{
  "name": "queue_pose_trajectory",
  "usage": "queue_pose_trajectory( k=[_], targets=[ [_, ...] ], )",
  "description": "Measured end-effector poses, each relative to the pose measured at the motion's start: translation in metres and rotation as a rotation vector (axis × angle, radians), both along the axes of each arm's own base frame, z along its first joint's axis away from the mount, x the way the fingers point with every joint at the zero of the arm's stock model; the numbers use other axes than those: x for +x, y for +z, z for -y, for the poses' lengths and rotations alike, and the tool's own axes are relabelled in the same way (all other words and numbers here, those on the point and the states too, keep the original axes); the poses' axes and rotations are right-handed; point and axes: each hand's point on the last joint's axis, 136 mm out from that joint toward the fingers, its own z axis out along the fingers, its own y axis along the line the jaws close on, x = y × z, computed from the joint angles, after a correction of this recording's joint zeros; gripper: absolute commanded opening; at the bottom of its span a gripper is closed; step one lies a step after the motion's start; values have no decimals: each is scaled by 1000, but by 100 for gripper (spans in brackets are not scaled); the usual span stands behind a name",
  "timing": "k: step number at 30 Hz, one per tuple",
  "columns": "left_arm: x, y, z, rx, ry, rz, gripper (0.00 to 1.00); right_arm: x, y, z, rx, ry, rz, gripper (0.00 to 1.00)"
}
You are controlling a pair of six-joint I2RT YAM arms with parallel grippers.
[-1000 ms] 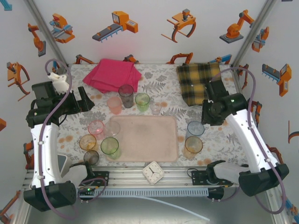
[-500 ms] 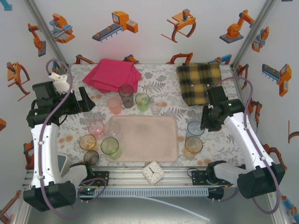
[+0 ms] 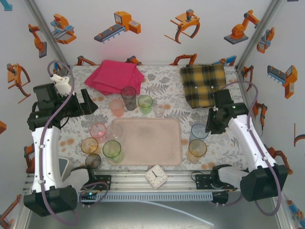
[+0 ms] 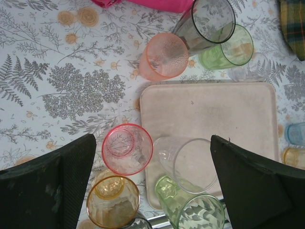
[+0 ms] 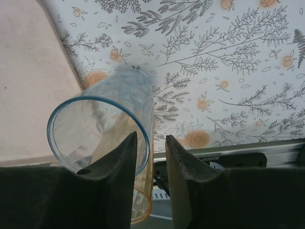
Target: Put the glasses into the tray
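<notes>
The pale-pink tray (image 3: 152, 143) lies mid-table, its middle bare. Several glasses ring it. Peach (image 3: 116, 107), smoky grey (image 3: 128, 98), green (image 3: 145, 103) and small clear (image 3: 158, 110) ones stand behind it. Pink (image 3: 97, 130), clear (image 3: 114, 131), amber (image 3: 89, 145) and green (image 3: 112, 150) ones stand at its left edge. A blue glass (image 3: 199, 131) and an amber one (image 3: 197, 149) are on its right. My right gripper (image 5: 151, 136) straddles the blue glass (image 5: 100, 129) rim, one finger inside and one outside, with a gap still showing. My left gripper (image 4: 152, 143) hangs wide open above the left group.
A folded pink cloth (image 3: 114, 76) lies at the back left and a yellow plaid cloth (image 3: 202, 83) at the back right. A small white clock (image 3: 156, 176) sits on the front rail just below the tray.
My right gripper has moved nearer and down onto the blue glass rim, and its jaws have narrowed. The left arm has not moved.
</notes>
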Motion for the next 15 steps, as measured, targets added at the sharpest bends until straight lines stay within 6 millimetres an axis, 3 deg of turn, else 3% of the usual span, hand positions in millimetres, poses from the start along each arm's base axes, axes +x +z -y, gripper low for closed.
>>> queue_pose_trajectory(
  k=[15],
  targets=[
    [0, 0, 0, 0, -1, 0, 97, 9, -14, -3, 6, 6, -28, 21]
  ],
)
